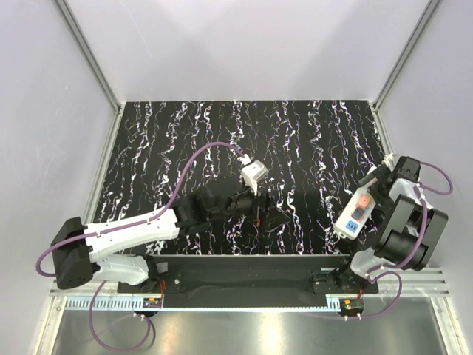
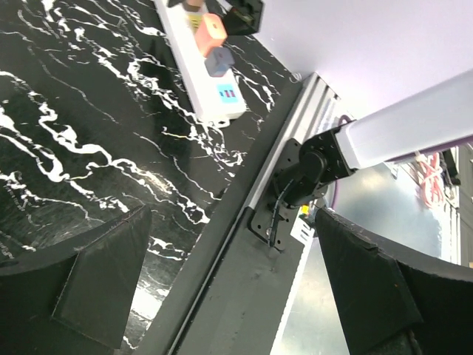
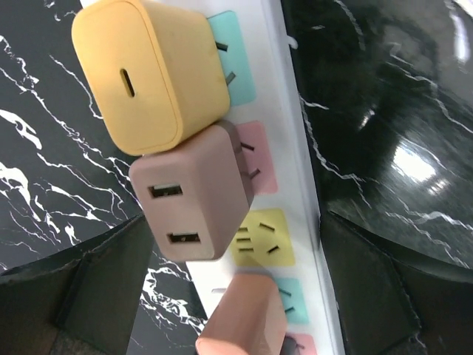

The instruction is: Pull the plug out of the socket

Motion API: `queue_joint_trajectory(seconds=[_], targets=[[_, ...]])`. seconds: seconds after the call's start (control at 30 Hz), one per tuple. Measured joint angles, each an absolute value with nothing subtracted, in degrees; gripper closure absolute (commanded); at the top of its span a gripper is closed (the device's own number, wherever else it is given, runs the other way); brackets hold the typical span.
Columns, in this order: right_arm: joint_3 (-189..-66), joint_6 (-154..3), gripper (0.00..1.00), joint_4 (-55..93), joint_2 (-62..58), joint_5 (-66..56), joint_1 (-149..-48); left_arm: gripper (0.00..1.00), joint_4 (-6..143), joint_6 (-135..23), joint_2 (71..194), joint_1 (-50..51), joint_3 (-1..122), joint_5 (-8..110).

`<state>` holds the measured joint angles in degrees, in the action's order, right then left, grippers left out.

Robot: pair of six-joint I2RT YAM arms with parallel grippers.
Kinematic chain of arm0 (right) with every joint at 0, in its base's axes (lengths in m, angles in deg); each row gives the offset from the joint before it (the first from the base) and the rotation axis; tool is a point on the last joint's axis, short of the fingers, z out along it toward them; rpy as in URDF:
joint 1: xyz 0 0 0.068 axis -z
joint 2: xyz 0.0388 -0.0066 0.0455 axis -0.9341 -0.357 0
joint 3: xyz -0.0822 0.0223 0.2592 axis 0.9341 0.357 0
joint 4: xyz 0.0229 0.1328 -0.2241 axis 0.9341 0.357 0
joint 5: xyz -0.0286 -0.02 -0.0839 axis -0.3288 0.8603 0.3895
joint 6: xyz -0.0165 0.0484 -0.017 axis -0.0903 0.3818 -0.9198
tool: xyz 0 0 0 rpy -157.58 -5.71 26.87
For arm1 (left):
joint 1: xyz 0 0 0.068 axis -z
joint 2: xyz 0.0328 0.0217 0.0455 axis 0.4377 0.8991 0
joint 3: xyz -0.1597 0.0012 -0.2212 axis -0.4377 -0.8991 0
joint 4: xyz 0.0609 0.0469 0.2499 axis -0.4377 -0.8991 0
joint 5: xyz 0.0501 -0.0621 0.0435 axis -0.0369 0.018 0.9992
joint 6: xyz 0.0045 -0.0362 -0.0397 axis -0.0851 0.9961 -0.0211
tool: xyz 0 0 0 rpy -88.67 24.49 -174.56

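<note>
The socket (image 3: 295, 148) is a white power strip with coloured outlet faces, lying at the table's right side (image 1: 347, 222). The plug (image 3: 247, 318), peach-orange and blocky, stands in it beside a teal outlet. My right gripper (image 3: 236, 296) is open above the strip, with one dark finger on each side of the plug and a gap to both. From above, the plug (image 1: 363, 201) shows under the right gripper (image 1: 369, 191). My left gripper (image 1: 267, 216) hovers open and empty at mid-table. Its wrist view shows the socket (image 2: 196, 70) and plug (image 2: 211, 33) far off.
A yellow plug (image 3: 148, 74) and a mauve USB plug (image 3: 196, 192) sit in the same strip past the peach one, and a grey plug (image 2: 219, 61) on its other side. The table's near rail and the right arm's base (image 2: 310, 170) lie ahead of the left gripper (image 2: 236, 296).
</note>
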<state>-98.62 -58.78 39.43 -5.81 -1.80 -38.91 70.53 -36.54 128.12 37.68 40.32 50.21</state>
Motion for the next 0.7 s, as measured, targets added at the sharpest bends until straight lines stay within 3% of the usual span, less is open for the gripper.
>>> queue_joint_trajectory(seconds=[0.37,0.7], targets=[[-99.5,-59.2,0.01,35.5,-10.3,-0.6,-48.9,0.01,69.5,-36.3,127.4,36.8,38.5,51.4],[-102.8,-57.0,0.08,34.3,-13.9,0.8,-61.8,0.01,64.5,-38.9,122.7,35.6,37.5,58.2]])
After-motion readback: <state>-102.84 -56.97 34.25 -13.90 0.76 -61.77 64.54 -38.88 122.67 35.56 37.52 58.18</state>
